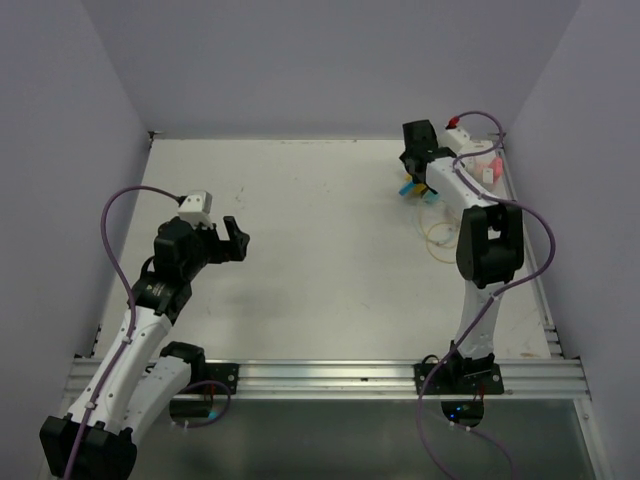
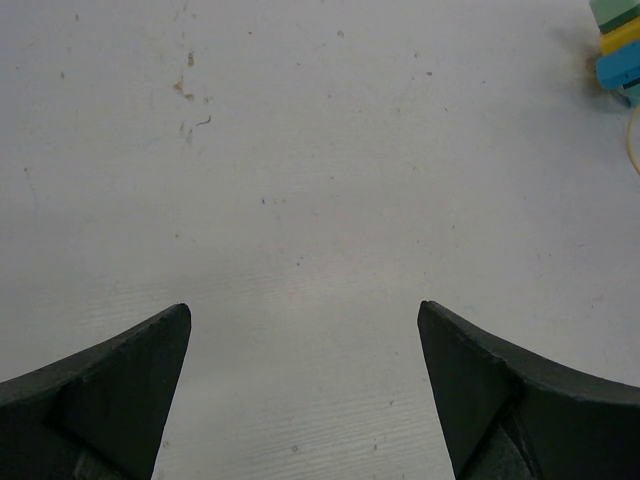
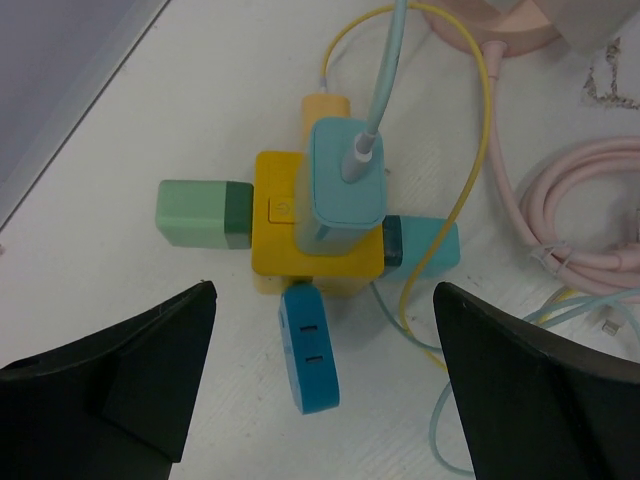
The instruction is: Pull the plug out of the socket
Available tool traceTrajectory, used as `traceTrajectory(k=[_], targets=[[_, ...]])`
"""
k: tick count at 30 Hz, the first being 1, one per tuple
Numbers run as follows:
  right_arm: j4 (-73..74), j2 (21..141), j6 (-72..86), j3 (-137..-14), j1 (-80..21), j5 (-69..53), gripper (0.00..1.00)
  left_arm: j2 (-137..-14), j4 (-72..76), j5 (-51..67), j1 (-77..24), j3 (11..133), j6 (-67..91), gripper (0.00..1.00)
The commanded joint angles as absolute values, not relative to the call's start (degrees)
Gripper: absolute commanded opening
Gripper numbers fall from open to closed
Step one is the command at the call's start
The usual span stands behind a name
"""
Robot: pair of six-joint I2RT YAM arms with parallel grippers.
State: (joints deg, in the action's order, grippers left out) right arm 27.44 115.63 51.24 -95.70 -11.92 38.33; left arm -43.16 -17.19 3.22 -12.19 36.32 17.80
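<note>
A yellow cube socket [image 3: 275, 240] lies on the white table at the far right [image 1: 414, 188]. Plugs stick out of it: a pale teal plug [image 3: 340, 180] with a cable on top, a green plug [image 3: 195, 213] on the left, a teal plug [image 3: 430, 245] on the right, and a blue plug [image 3: 310, 350] with two slots toward me. My right gripper [image 3: 322, 290] hovers open just above the socket, its fingers either side of the blue plug and touching nothing [image 1: 416, 168]. My left gripper [image 2: 303, 306] stands open over bare table on the left [image 1: 237, 240], far from the socket [image 2: 620, 45].
Pink coiled cable [image 3: 575, 190] and a pink object [image 3: 500, 20] lie right of the socket. A yellow cable [image 3: 480, 150] and a pale blue cable [image 3: 440, 440] loop beside it. The back wall stands close behind [image 1: 560, 150]. A metal rail [image 1: 330, 378] runs along the near edge.
</note>
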Motion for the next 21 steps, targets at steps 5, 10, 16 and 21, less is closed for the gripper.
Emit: traceTrajectory(k=[5, 10, 16, 21], targets=[[29.3, 122.1, 54.5, -100.5, -11.6, 40.9, 0.93, -43.2, -13.9, 4.1, -12.2, 36.8, 17.2, 1.00], [27.0, 123.4, 56.1, -99.1, -10.5, 39.8, 0.90, -43.2, -13.9, 4.1, -12.2, 36.8, 17.2, 1.00], [24.4, 123.7, 54.5, -98.7, -10.2, 39.1, 0.82, -43.8, -13.8, 4.2, -12.2, 36.8, 17.2, 1.00], [23.6, 123.6, 52.7, -98.3, -10.2, 37.4, 0.62, -44.1, -13.7, 4.6, -12.2, 36.8, 17.2, 1.00]])
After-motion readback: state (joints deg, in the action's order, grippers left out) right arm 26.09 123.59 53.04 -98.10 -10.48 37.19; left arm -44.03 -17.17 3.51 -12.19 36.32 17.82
